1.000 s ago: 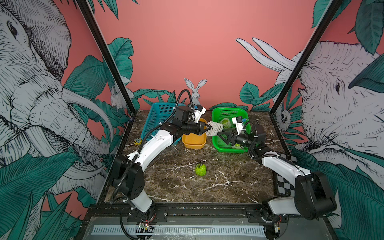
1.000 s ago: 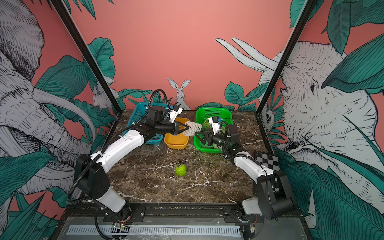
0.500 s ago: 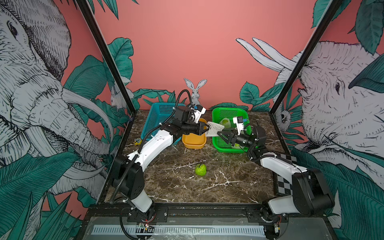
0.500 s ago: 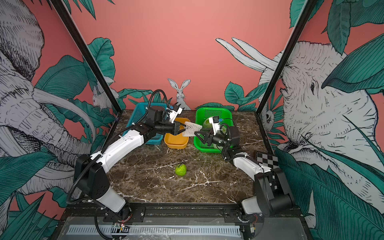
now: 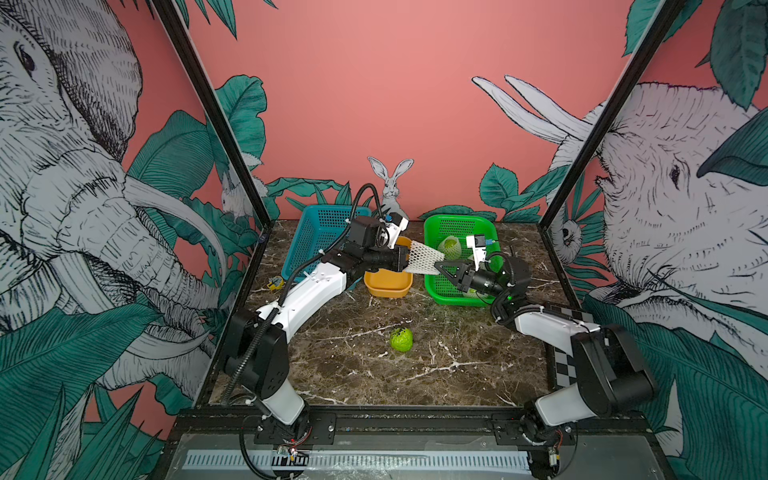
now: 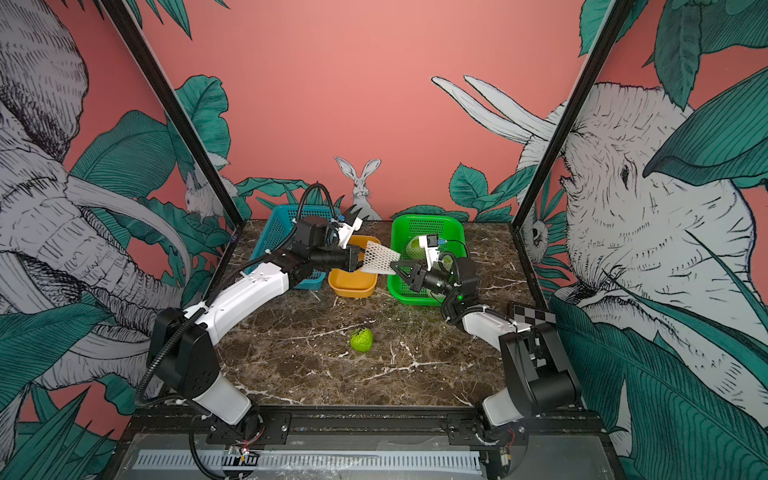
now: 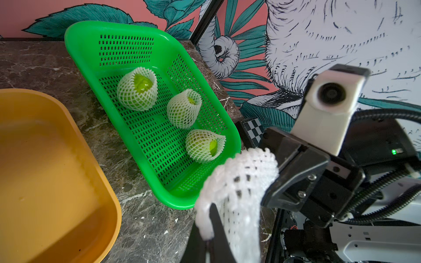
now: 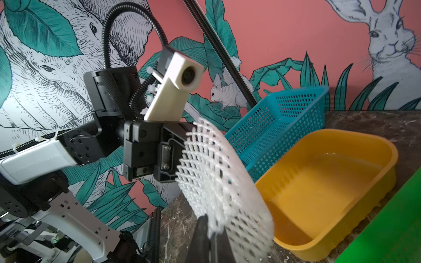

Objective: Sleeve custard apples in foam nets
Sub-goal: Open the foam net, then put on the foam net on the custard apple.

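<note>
An off-white foam net (image 5: 422,258) (image 6: 376,262) hangs stretched between my two grippers, above the gap between the orange bowl and the green basket. My left gripper (image 5: 405,258) (image 7: 208,218) is shut on one end of it. My right gripper (image 5: 438,265) (image 8: 208,227) is shut on the opposite edge. One bare green custard apple (image 5: 401,339) (image 6: 361,340) lies on the marble in front, away from both grippers. In the left wrist view, three custard apples in foam nets (image 7: 136,93) (image 7: 184,108) (image 7: 205,145) sit in the green basket (image 7: 91,57).
An empty orange bowl (image 5: 388,286) stands between the green basket (image 5: 451,300) and a blue basket (image 5: 316,237) at the back. A small yellow object (image 5: 274,284) lies by the left wall. A checkerboard tag (image 5: 565,365) lies at the right edge.
My right gripper was open near the net's free end and has shut on it. The net now spans flat between both grippers. My left gripper has kept its hold.
</note>
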### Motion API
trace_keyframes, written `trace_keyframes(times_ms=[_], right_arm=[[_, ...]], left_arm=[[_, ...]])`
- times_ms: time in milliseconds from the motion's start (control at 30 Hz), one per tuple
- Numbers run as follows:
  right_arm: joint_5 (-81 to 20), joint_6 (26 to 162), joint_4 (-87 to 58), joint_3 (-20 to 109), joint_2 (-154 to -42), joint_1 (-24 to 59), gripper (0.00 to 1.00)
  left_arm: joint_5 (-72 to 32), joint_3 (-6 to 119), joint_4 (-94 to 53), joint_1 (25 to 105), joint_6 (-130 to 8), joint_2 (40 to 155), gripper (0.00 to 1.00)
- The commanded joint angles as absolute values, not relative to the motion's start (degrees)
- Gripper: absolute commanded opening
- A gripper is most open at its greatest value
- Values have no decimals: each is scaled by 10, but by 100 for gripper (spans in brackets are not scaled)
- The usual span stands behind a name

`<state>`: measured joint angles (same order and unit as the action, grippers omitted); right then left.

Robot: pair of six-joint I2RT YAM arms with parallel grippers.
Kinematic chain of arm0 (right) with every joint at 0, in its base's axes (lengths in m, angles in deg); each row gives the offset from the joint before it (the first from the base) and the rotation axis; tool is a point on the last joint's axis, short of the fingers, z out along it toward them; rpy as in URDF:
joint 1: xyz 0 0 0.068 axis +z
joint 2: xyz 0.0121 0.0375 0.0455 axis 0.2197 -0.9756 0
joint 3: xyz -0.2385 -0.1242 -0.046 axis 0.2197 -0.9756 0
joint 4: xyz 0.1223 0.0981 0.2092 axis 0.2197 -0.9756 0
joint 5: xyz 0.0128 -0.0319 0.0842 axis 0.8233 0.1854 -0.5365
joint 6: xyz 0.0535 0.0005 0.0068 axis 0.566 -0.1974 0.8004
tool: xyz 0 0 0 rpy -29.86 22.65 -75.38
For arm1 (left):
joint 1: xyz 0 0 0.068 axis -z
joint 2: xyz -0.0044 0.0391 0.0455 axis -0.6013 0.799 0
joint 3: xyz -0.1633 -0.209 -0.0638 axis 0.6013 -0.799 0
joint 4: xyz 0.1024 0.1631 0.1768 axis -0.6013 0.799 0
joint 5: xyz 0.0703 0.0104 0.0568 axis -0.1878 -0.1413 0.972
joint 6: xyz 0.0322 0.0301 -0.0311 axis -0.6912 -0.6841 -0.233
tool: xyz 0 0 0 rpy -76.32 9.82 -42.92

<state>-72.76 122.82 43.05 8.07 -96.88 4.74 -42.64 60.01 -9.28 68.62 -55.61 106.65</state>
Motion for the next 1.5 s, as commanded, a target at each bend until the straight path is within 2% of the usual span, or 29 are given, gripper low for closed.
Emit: trace_keyframes(times_ms=[0, 133, 300, 367, 467, 600, 800, 933, 1100, 1200, 1267, 1300, 1467], right_arm=[[-751, 1271, 508, 94, -979, 45, 0], [-753, 1257, 475, 91, -966, 44, 0], [-742, 1193, 352, 78, -920, 45, 0], [-739, 1194, 337, 68, -908, 45, 0], [-742, 1205, 313, 55, -891, 49, 0], [-721, 1149, 167, 47, -844, 68, 0], [-665, 1037, -161, 80, -763, 110, 0], [-624, 1013, -298, 97, -736, 147, 0], [-599, 1035, -324, 85, -738, 192, 0], [-594, 1052, -296, 77, -758, 205, 0], [-589, 1055, -284, 80, -774, 214, 0], [-585, 1054, -282, 84, -781, 218, 0], [-585, 1066, -242, 86, -810, 224, 0]], left_arm=[[-401, 586, -110, 682, -548, 1043, 22], [-360, 570, -86, 679, -565, 1023, 48], [-288, 530, -58, 676, -591, 988, 64], [-270, 517, -45, 675, -598, 978, 69], [-253, 502, -24, 675, -606, 970, 70], [-254, 472, 0, 675, -611, 957, 70], [-266, 394, 31, 676, -605, 912, 60], [-267, 332, 19, 684, -579, 886, 49], [-237, 277, 6, 720, -543, 878, 33], [-222, 243, -17, 738, -514, 877, 17], [-220, 223, -31, 745, -499, 882, 3], [-217, 215, -36, 750, -494, 884, 0], [-216, 188, -77, 767, -474, 905, 0]])
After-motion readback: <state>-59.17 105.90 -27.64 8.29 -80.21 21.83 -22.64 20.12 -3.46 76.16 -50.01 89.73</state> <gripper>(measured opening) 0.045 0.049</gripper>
